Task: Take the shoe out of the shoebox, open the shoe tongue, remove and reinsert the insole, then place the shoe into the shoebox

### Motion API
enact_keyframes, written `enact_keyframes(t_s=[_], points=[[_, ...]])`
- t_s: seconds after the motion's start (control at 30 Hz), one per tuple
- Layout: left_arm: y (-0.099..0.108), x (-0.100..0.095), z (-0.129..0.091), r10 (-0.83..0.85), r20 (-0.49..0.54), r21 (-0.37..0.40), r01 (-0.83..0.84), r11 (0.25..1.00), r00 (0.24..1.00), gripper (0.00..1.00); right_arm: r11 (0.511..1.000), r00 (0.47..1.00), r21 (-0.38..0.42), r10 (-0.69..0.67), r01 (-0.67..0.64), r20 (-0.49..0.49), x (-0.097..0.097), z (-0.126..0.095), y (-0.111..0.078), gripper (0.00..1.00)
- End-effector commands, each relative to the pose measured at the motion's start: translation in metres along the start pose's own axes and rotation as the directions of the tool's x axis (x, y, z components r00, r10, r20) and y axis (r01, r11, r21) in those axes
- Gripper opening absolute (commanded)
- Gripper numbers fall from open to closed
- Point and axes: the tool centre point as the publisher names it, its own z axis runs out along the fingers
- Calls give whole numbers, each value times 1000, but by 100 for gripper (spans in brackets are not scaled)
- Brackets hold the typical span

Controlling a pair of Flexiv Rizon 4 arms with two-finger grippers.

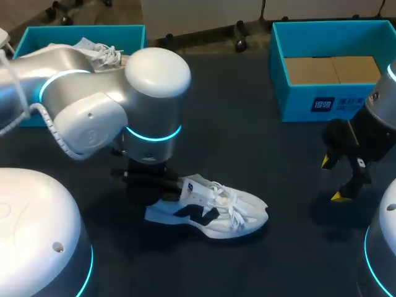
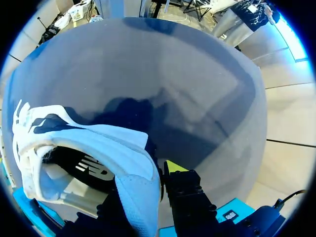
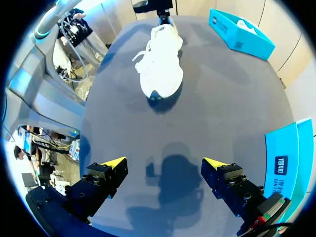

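A white shoe (image 1: 213,207) with dark side marks lies on the black table, toe to the right. My left gripper (image 1: 154,179) is at its heel. In the left wrist view the heel wall of the shoe (image 2: 74,143) stands between the fingers of my left gripper (image 2: 143,185), which is shut on it; one yellow fingertip (image 2: 175,166) shows. My right gripper (image 1: 334,179) hangs open over bare table to the right. From the right wrist, that gripper (image 3: 164,163) holds nothing and the shoe (image 3: 160,64) lies well ahead of it.
A teal shoebox (image 1: 297,105) with a bare cardboard floor stands at the back right, near my right gripper. A second teal box (image 1: 37,37) at the back left holds another white shoe (image 1: 102,52). The left arm covers much of the table's left side.
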Motion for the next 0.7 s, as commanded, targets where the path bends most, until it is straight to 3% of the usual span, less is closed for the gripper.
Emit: enact_keyframes(t_s=[0.03,0.7], points=[[-1,-11,2,10,-22,1,-10,1000,1000,0,1000,1000,0,-1,1,1,1,1,-1,100],[1,-32,20,20,-14,-8,-21,1000,1000,0,1000,1000,0,-1,1,1,1,1,-1,100]])
